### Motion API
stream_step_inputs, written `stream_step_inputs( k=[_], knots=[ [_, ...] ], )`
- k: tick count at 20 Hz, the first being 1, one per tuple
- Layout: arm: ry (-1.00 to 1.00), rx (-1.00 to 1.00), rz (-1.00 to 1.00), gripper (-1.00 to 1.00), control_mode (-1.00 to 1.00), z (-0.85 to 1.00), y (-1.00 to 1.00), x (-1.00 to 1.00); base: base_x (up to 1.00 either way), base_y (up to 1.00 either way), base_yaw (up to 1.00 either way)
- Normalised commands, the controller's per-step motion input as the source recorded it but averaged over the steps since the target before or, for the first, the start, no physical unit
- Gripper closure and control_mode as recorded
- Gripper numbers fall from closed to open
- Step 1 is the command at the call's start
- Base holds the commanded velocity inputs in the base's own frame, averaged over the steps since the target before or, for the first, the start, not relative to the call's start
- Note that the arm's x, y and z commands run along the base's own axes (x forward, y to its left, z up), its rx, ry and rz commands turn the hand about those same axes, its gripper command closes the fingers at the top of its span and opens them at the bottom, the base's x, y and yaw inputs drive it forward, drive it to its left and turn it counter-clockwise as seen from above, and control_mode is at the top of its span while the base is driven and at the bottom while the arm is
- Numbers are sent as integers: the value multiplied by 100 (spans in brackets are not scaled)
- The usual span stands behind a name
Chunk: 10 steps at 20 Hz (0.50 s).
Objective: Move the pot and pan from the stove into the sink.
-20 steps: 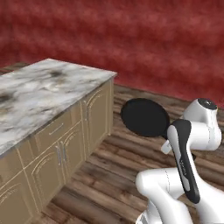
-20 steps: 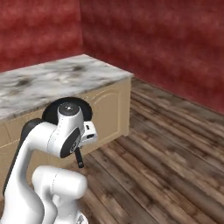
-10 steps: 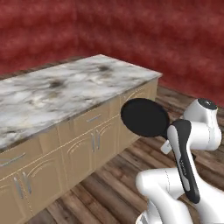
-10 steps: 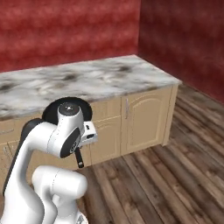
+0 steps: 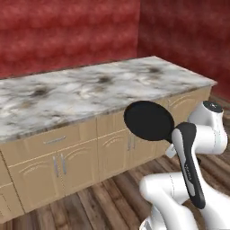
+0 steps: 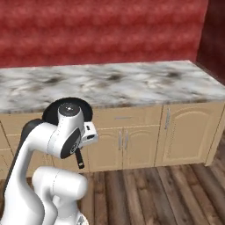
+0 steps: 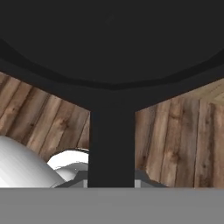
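Above the wood floor [image 7: 175, 144] | end effector clamps pan [image 5: 149, 120] handle [image 7: 111, 144] | left base: pan face; right base: rim

Pan being held up in front of the counter

The pan [image 5: 148, 120] is hanging in the air in front of the counter [image 5: 90, 90], clear of its top and level with the cabinet doors [image 5: 114, 152] below it, with the arm [image 5: 191, 161] standing just behind it on the floor [image 5: 112, 202]. In the right base view the pan [image 6: 52, 112] is sitting behind the arm [image 6: 61, 136], its handle [image 6: 79, 159] pointing down toward the floor [image 6: 154, 193]. The counter [image 6: 114, 83] is running along in front of the wall [image 6: 101, 30], with a second wall [image 5: 188, 31] meeting it at the counter's right end. In the hand view the pan [image 7: 112, 39] is lying above its handle [image 7: 111, 144], with the floor [image 7: 175, 135] beyond.
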Motion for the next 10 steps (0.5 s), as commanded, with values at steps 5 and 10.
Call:
stream_step_inputs(
  k=[5, 10],
  knots=[
    [0, 0, 0, 100, 100, 0, 0, 0, -4, 0, 50],
    [0, 0, 0, 100, 100, 0, 0, 0, -5, 0, 50]
  ],
)
